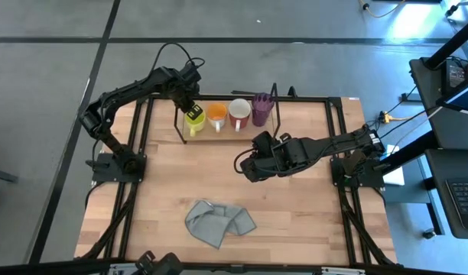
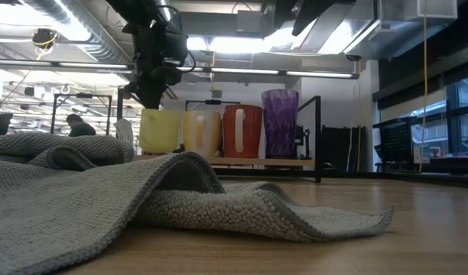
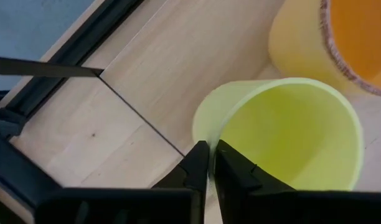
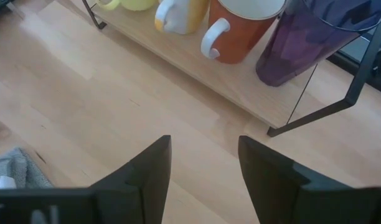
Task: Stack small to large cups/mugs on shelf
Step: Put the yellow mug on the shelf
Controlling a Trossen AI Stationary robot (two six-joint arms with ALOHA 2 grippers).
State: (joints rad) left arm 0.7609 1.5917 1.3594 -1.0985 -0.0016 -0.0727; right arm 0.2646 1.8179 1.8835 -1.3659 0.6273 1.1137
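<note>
I count one table (image 1: 295, 191) of pale wood, with a black frame of rails (image 1: 337, 153) around its edges. One shelf (image 1: 271, 131) sits along the table's far edge, a low black wire rack on a wooden base. One grey cloth (image 1: 217, 222) lies crumpled near the table's near edge, well apart from the shelf; in the low view it fills the foreground and hides the left part of the shelf's base.

Four cups stand upright in one row on the shelf, close beside one another. From the shelf's right end: the purple tumbler (image 1: 262, 109), tallest; the red mug with white inside (image 1: 239, 114); the orange mug (image 1: 216, 116); and the yellow-green mug (image 1: 194, 121) at the left end.

My left gripper (image 1: 190, 105) is right above the yellow-green mug. In its wrist view the two fingers (image 3: 231, 171) stand nearly together, pinching the mug's wall at the rim, one inside and one outside.

My right gripper (image 1: 249, 163) hangs over the bare middle of the table, in front of the shelf's right end, jaws wide apart and holding nothing.
</note>
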